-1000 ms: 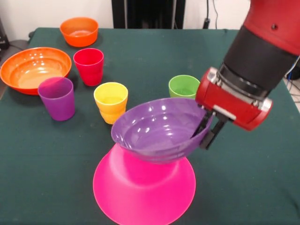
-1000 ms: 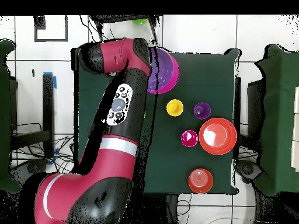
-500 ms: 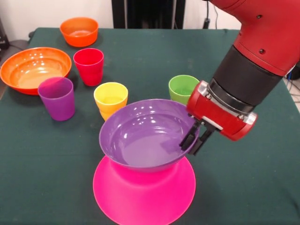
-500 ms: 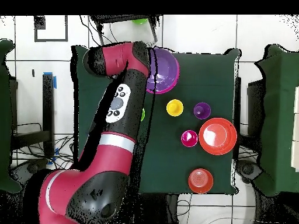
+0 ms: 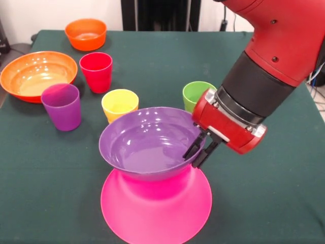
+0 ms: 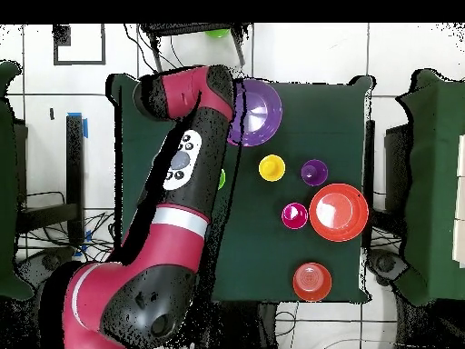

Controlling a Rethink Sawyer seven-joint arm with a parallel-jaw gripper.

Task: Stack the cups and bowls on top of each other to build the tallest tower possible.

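The gripper [image 5: 199,152] pinches the rim of the medium purple bowl [image 5: 147,145], one finger inside the wall and one outside. This bowl is held upright and open over the upturned large pink bowl [image 5: 156,203], which forms the base of the tower. Just behind the purple bowl stand the yellow cup [image 5: 120,105] and the light green cup [image 5: 196,94]. Farther behind it are the purple cup [image 5: 61,106], the red cup [image 5: 96,71], the large orange bowl [image 5: 36,74] and the small orange bowl [image 5: 86,33], all resting apart on the green table [image 5: 264,203].
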